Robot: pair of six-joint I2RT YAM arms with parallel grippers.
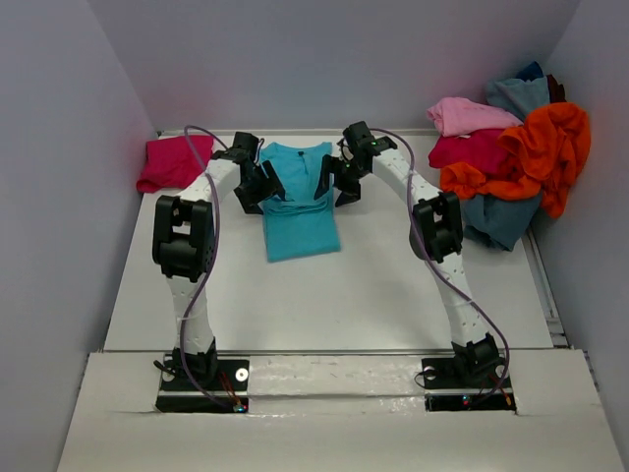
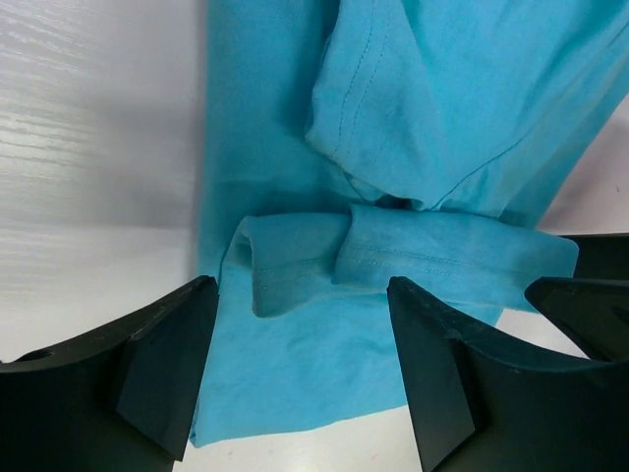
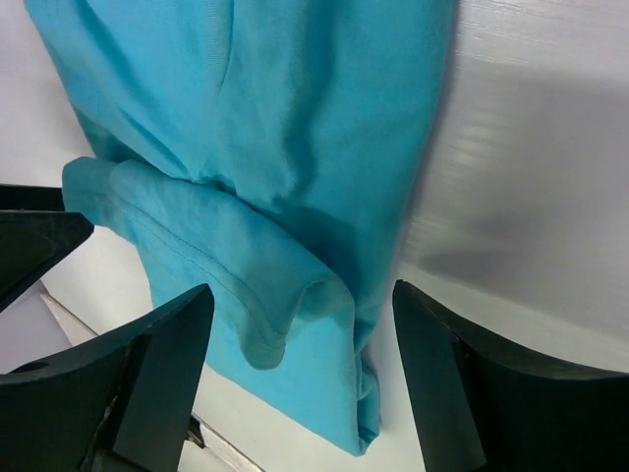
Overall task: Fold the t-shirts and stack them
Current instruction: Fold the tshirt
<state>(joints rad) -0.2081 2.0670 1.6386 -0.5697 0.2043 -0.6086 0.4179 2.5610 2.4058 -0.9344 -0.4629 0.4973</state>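
Note:
A bright turquoise t-shirt lies on the table, its sides folded in to a narrow strip, collar at the far end. My left gripper is open, just above its left edge near the folded sleeve. My right gripper is open above its right edge, with the other sleeve fold between its fingers. A folded magenta-pink shirt lies at the far left. A heap at the far right holds a light pink shirt, a crimson one, an orange one and dusty blue ones.
White table with grey walls on three sides. The shirt heap leans in the far right corner against the wall. Arm bases stand on the near ledge.

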